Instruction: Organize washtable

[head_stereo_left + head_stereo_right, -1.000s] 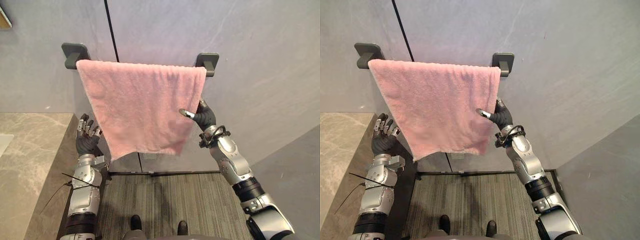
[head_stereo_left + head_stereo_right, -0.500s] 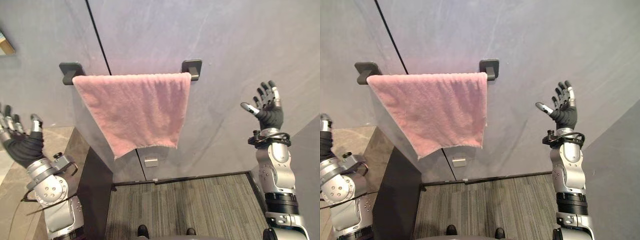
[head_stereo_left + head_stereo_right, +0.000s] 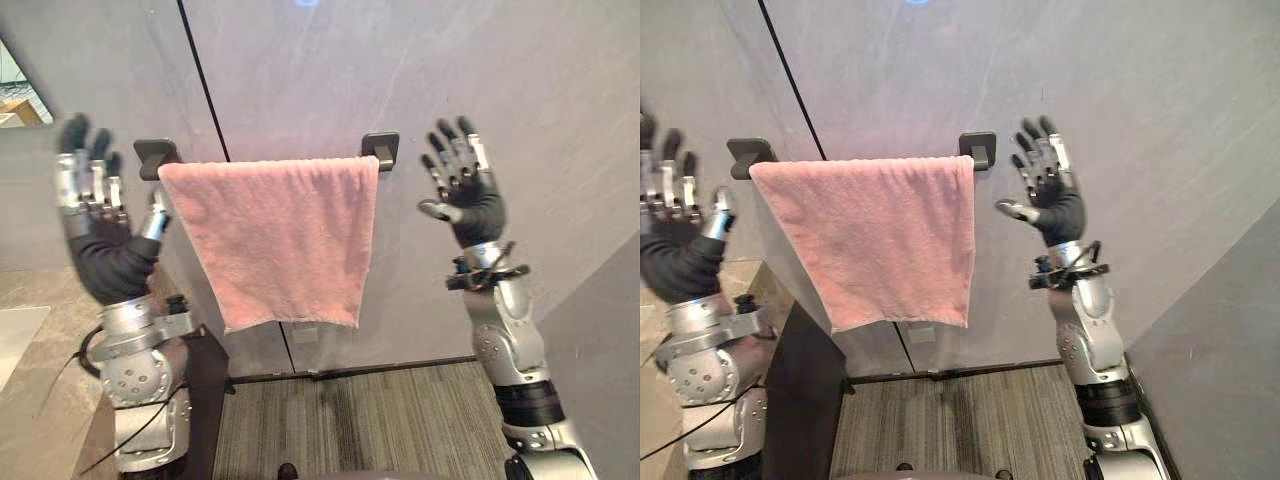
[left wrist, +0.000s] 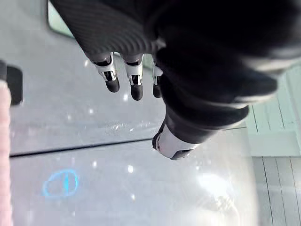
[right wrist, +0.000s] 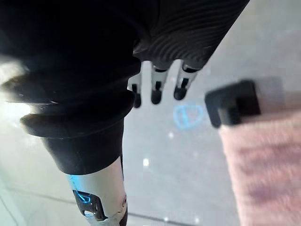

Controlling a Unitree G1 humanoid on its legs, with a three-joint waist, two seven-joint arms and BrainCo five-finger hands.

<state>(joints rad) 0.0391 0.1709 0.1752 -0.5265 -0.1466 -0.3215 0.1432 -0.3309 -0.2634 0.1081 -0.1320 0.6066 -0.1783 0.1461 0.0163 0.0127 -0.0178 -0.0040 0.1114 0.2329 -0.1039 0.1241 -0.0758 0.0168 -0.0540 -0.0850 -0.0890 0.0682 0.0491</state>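
Hanging over rail (image 3: pixel 381 151), towel (image 3: pixel 275 240): top edge running 9-to-3 o'clock, drop toward 6. Left hand (image 3: pixel 100 215) at its 9 o'clock, fingers spread, empty, seemingly the nearer. Right hand (image 3: pixel 462 190) at 3 o'clock, spread, empty, clear of cloth.

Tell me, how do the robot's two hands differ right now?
The left hand is up left of the pink towel, above the marble counter; the right hand is up on the towel's right, above the floor. The left thumb points up, the right thumb sideways toward the towel. Both are open, empty, off the towel.
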